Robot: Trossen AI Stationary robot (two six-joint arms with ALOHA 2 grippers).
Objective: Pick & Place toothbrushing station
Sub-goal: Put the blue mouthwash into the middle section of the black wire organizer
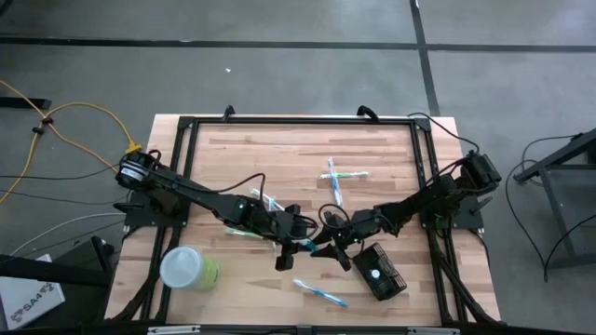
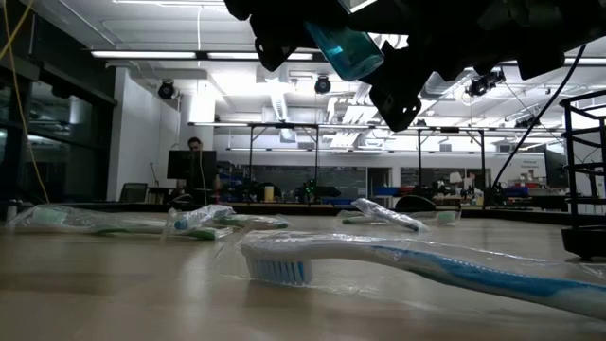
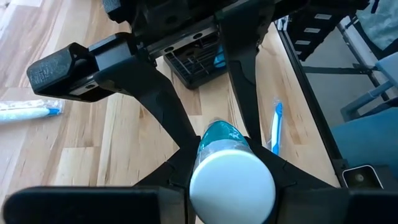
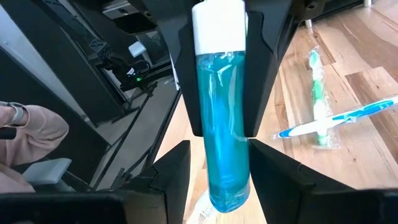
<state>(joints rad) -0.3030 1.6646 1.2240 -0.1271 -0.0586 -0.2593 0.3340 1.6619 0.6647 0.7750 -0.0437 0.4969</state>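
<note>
A wrapped blue-handled toothbrush (image 2: 379, 260) is seen nearest on the wooden table (image 1: 242, 154). Above mid-table a blue tube with a white cap (image 4: 221, 93) is held aloft – its cap end clenched by the left gripper (image 1: 296, 249), its far end between the fingers of the right gripper (image 1: 337, 244). The black mesh holder (image 1: 382, 273) stands just beside them, near the right front corner – more wrapped toothbrushes (image 1: 337, 177) lie farther back.

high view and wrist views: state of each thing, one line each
blue tube: held off the table, white cap toward left gripper
left gripper: shut on blue tube at cap end
right gripper: fingers either side of tube's lower end
toothbrushing station: on the table
green cup: lid on
</note>
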